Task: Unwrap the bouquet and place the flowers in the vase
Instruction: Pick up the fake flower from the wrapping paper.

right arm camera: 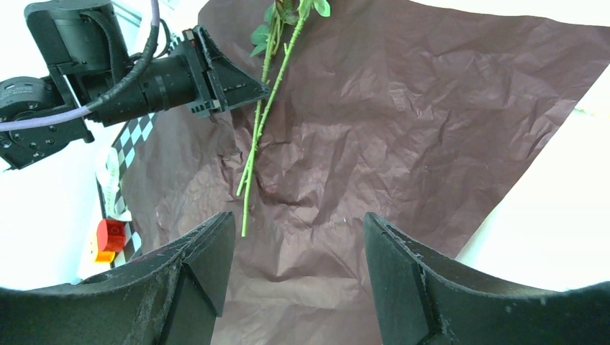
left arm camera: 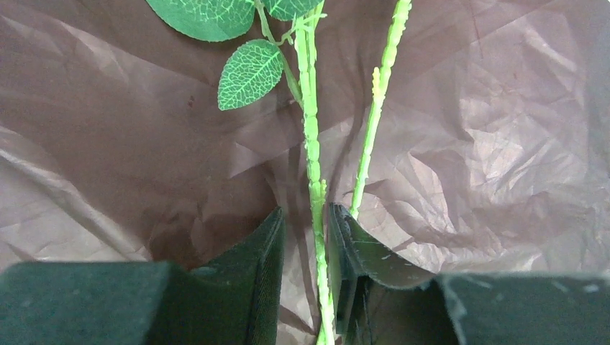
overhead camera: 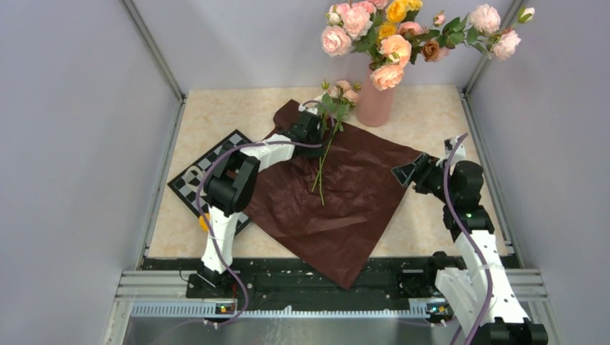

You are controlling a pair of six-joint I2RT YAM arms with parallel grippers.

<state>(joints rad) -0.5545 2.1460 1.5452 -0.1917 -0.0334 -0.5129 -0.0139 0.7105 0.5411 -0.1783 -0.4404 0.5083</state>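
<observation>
Where the fixed overhead camera looked down, the dark red wrapping paper (overhead camera: 360, 208) lay spread open and flat on the table (overhead camera: 230, 115), one corner hanging over the near edge. The flowers (overhead camera: 342, 93) lay on the paper's far part, blooms towards the vase (overhead camera: 375, 104) and thin stems pointing back at the arms. The vase stood upright just beyond the paper's far edge, already holding the larger roses (overhead camera: 403, 32). The left gripper (overhead camera: 316, 129) sat at the stems just below the leaves, and the right gripper (overhead camera: 404, 172) hung over the paper's right edge. A checkered board (overhead camera: 194, 176) lay partly under the paper's left side.

From the left wrist, the left gripper (left arm camera: 306, 215) had its jaws drawn narrow, one on each side of a single green stem (left arm camera: 311, 129). The stem ran close by the right finger, with a gap showing beside the left finger (left arm camera: 266, 251). A second stem (left arm camera: 378, 100) passed outside the jaws to the right, and a leaf (left arm camera: 249, 73) lay over the crinkled paper.

From the right wrist, the right gripper (right arm camera: 298, 219) stood wide apart with nothing between its jaws, above the paper. The stems lay well ahead of it, with the left gripper at them from the left. A small red block (right arm camera: 111, 233) sat by the board.
</observation>
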